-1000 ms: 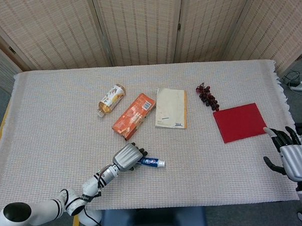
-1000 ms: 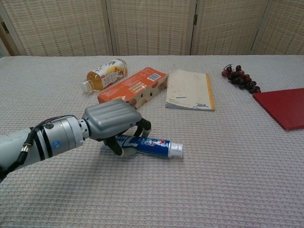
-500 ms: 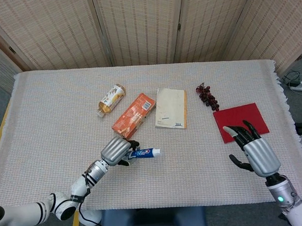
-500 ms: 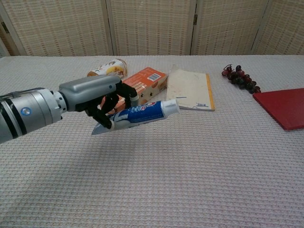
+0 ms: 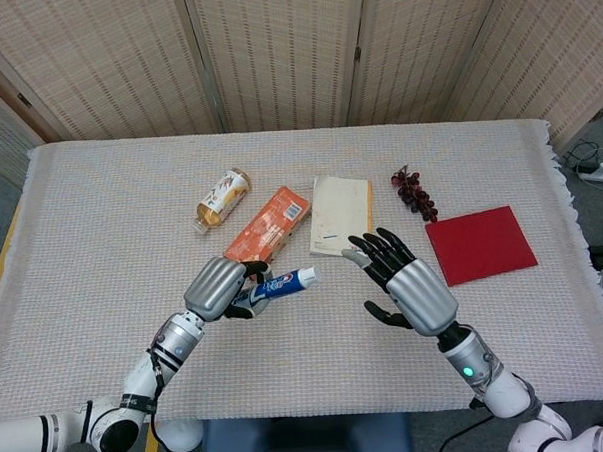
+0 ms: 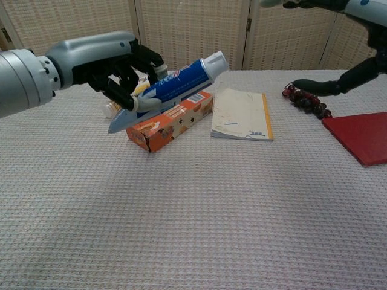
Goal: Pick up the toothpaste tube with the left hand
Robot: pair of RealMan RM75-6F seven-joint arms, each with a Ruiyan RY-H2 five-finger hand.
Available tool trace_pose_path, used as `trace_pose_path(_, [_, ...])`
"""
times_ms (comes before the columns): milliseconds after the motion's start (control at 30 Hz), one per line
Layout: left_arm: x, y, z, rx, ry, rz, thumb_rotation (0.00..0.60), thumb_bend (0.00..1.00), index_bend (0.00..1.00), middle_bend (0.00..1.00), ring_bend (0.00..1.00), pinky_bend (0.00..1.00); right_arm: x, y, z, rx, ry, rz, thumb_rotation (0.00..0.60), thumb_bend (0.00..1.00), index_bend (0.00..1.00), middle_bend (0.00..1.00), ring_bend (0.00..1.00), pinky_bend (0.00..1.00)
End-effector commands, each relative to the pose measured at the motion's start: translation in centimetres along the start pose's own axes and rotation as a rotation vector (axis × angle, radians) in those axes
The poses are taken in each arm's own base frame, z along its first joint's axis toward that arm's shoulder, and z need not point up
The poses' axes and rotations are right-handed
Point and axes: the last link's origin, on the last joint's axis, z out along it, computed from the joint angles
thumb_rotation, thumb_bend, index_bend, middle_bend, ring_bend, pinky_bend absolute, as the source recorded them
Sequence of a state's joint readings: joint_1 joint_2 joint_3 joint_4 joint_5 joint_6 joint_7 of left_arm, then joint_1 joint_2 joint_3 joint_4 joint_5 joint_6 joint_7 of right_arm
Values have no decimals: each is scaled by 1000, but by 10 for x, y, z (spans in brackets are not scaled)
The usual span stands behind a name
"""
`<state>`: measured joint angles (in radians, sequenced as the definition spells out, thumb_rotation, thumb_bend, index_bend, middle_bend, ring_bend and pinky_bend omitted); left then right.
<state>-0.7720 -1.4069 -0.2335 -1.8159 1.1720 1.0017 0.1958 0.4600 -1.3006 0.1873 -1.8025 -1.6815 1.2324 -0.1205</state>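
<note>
Toothpaste, a blue and white plastic tube with a white cap (image 5: 280,284), is clamped in the left hand (image 5: 218,289) and lifted clear of the woven beige tabletop (image 5: 102,235). The dark fingers (image 6: 124,72) wrap around the tube's flat crimped end, and the capped end tilts upward, pointing away from the palm. In the chest view the tube (image 6: 172,85) hangs above and in front of the orange rectangular cardboard box (image 6: 170,120), not touching it; in the head view it sits just nearer the robot than that box (image 5: 268,225).

The right hand (image 5: 403,284) hovers empty, fingers spread apart, on the side of the orange box opposite the left hand and near the tube's cap, without touching it. In the chest view only part of it shows along the top right edge (image 6: 338,42).

Beside the orange box, on its far left, lies a clear plastic bottle with a yellow label (image 5: 221,198) on its side. On the box's other side rests a cream paperback book (image 5: 341,215), flat. Beyond the book from the box lies a bunch of dark red grapes (image 5: 414,193), and further out a flat red square sheet (image 5: 479,243).
</note>
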Motion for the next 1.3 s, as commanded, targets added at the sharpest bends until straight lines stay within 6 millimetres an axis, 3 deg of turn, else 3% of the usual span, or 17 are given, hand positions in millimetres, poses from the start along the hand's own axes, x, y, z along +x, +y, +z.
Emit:
trace_pose_path(33, [-1,4,-4,0,-4,1,600,748,800,803,793,670,-5,-7,12,7,10,4,600,373,103,72,67,16])
trace_pose_path(633, [-9,31,-4,-49,-14,-13,600,753,800,803,793,670,-13,-37,38,62,4,7,600,373,102,76,70,16])
trace_pose_path(1300, [-10,29,-9,-68,-10,7,600,754,816,816,795,670,-8,-32,42,36,27,-19,600,373,102,90,81,16])
